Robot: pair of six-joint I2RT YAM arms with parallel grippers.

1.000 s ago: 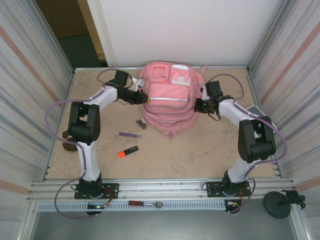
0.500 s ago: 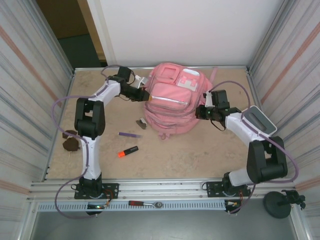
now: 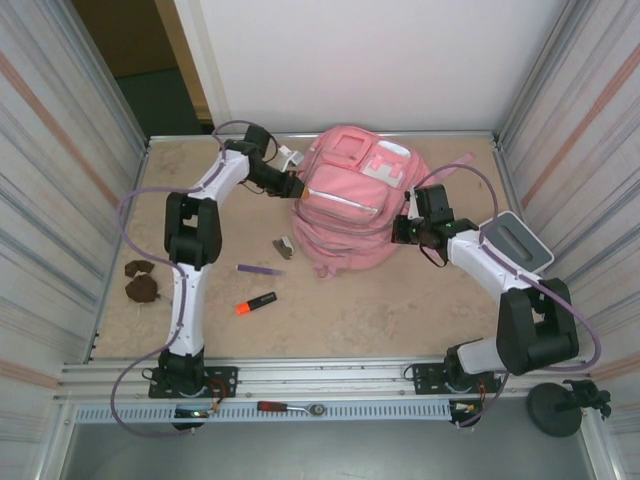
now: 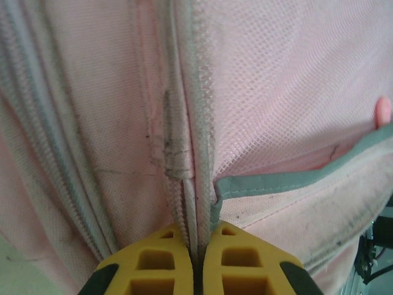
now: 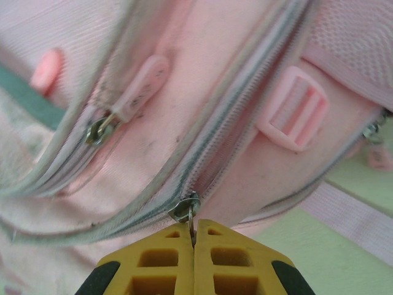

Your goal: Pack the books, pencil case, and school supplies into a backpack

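Top external view — a large pink fabric backpack (image 3: 350, 210) lies at the far middle of the sandy bench (image 3: 400, 310), pocket side up. Its long axis runs near to far, leaning right at the far end. The yellow left fingers (image 4: 153, 264) are pinched shut on a fabric seam at its left flank. The right fingers (image 5: 233, 258) are pinched shut on a small metal zipper pull (image 5: 184, 209) at its right flank. The bag looks soft, light and floppy — likely to slump, so seams, straps and zipper tabs give the surest hold. A short orange-and-black marker (image 3: 256, 302) and a thin purple pen (image 3: 259, 269) lie on the bench to its near left.
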